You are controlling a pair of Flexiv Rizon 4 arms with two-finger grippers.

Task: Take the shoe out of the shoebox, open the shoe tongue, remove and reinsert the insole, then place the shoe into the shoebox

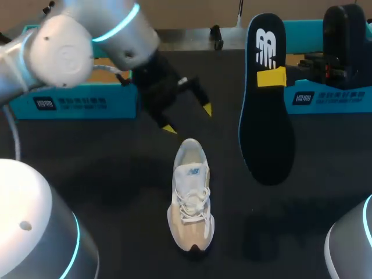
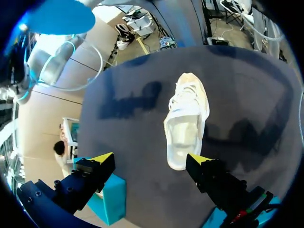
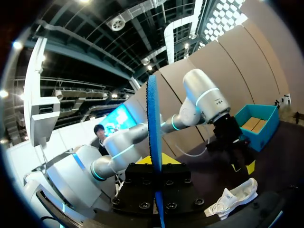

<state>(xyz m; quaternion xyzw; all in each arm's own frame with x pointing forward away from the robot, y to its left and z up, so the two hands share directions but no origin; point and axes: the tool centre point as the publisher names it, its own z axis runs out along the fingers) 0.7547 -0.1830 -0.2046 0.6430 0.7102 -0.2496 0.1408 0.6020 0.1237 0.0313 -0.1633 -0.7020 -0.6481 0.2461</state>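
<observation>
While our right gripper (image 1: 271,77) clamps the navy insole (image 1: 264,116), our left gripper (image 1: 188,119) hangs spread over the sneaker (image 1: 190,197) mid-tabletop (image 1: 87,168).

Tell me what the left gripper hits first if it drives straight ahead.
Probably the shoe, just ahead of the open left gripper; depth is unclear, so perhaps the table beside it.

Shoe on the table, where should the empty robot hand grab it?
By the heel end, coming down from above with the open left gripper. The shoe stands on its sole, heel nearest that gripper, and looks narrow there, so the gripper probably spans it.
</observation>
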